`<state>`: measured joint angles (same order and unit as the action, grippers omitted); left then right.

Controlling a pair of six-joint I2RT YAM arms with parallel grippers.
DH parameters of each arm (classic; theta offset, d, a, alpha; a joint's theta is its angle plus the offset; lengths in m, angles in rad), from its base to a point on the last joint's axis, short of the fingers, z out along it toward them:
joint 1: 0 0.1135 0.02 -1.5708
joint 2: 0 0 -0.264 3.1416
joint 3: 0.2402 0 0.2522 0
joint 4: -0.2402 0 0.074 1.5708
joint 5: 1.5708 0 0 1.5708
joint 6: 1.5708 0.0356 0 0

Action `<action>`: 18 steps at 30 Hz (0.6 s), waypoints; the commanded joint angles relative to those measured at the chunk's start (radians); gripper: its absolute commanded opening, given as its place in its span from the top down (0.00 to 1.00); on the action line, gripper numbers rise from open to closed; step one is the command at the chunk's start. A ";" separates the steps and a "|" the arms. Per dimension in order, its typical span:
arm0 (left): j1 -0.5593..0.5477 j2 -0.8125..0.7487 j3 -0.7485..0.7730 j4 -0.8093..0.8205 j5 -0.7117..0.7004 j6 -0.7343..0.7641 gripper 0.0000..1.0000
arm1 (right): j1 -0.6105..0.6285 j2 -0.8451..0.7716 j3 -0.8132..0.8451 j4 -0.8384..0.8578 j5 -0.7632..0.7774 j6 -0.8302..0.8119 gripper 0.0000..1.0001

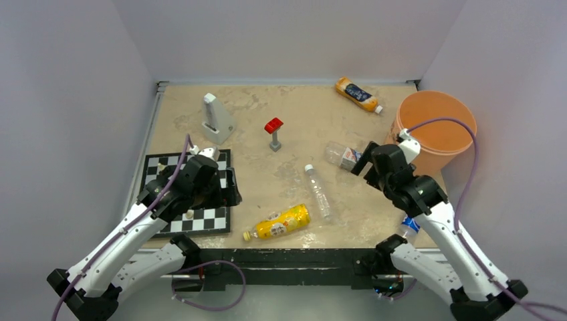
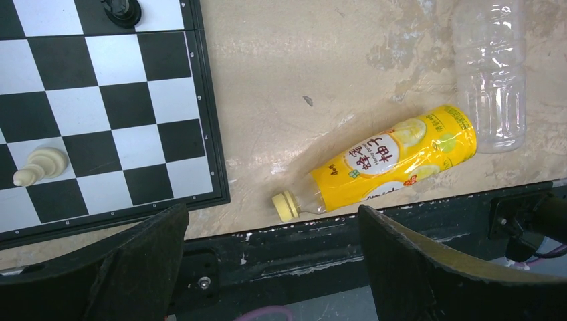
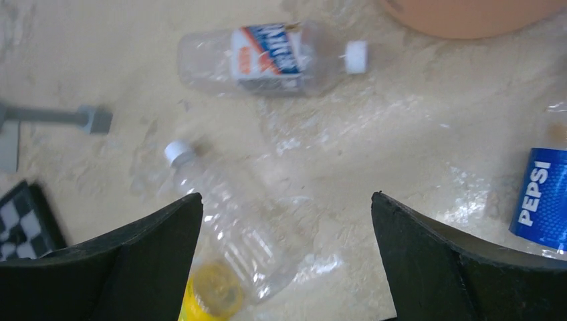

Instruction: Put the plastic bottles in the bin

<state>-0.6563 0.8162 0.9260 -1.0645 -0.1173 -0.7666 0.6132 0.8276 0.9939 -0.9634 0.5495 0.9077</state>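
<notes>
Plainly, both grippers are spread wide and hold nothing. The right gripper (image 3: 286, 199) hangs over the desk (image 3: 414, 134) with bare surface between its fingers. Straight ahead of it lies a clear bottle with a blue and orange label (image 3: 274, 59), on its side, its white cap pointing toward the bin (image 3: 468, 13), which stands just beyond and to the right. Under the gripper's left finger (image 3: 134, 267) a slim clear bottle (image 3: 227, 221) lies slantwise, white cap away from the gripper. Off its right finger, near the desk's front edge, a Pepsi bottle (image 3: 541, 197) shows only its blue label. Far ahead and to the left, by the back wall, an orange bottle (image 1: 358, 94) lies well apart from the gripper.

The left gripper (image 2: 271, 212) hovers at the right edge of a chessboard (image 2: 100, 100), its fingers framing the desk's front edge. Just ahead and to its right a yellow bottle (image 2: 394, 160) lies on its side, cap toward the gripper; its other end sits just beside the slim clear bottle's base, though I cannot tell whether they touch. To the gripper's left a white chess piece stands upright on the board.

No bottle can be seen in the bin from above.
</notes>
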 commanded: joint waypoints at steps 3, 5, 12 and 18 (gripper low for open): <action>-0.003 -0.039 -0.004 0.000 -0.006 0.001 0.00 | -0.531 -0.005 -0.145 0.176 -0.319 -0.198 0.01; -0.004 -0.040 0.001 -0.013 -0.003 0.010 0.00 | -0.588 0.026 -0.175 0.167 -0.305 -0.173 0.01; -0.005 -0.071 0.024 -0.059 -0.006 0.034 0.00 | -0.663 0.157 -0.118 0.032 -0.121 -0.039 0.01; -0.004 -0.058 0.076 -0.083 -0.025 0.067 0.00 | -0.729 0.240 -0.117 -0.029 -0.081 0.035 0.01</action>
<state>-0.6563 0.7513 0.9337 -1.1313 -0.1204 -0.7391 -0.0853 1.0245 0.8284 -0.9298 0.4007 0.8665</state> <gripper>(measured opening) 0.997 0.985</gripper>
